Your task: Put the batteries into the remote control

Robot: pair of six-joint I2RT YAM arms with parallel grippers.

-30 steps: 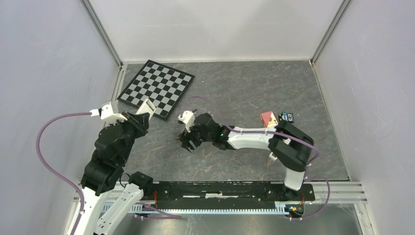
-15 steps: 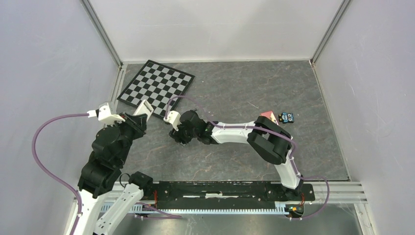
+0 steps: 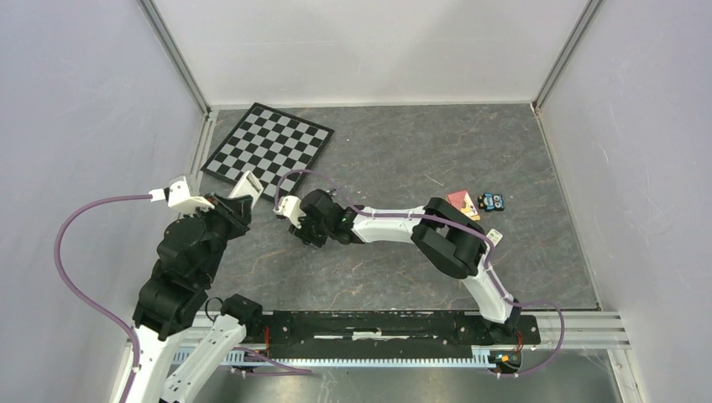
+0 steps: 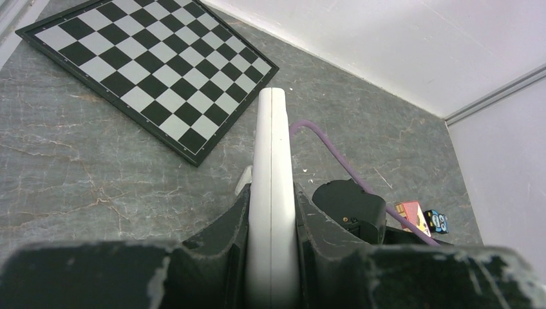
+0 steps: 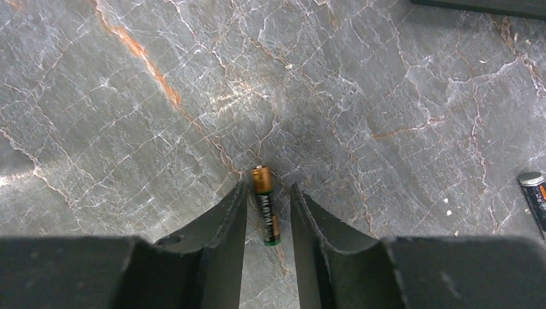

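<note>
My left gripper (image 4: 272,190) is shut on the white remote control (image 4: 272,129) and holds it edge-on above the table; it also shows in the top view (image 3: 249,186). My right gripper (image 5: 268,188) is open, low over the table, with its fingers on either side of a battery (image 5: 265,205). That battery lies on the stone surface with a gap to each finger, its copper end pointing away. A second battery (image 5: 534,199) lies at the right edge of the right wrist view. In the top view the right gripper (image 3: 306,231) is just right of the left gripper (image 3: 238,204).
A chessboard (image 3: 269,151) lies at the back left, just beyond the remote. A small red box (image 3: 460,203) and a small blue toy (image 3: 492,201) sit at mid right. Metal frame rails and white walls border the table.
My right arm has stretched further left across the table, bringing its gripper closer to the left gripper. The left arm has barely moved and still holds the remote.
</note>
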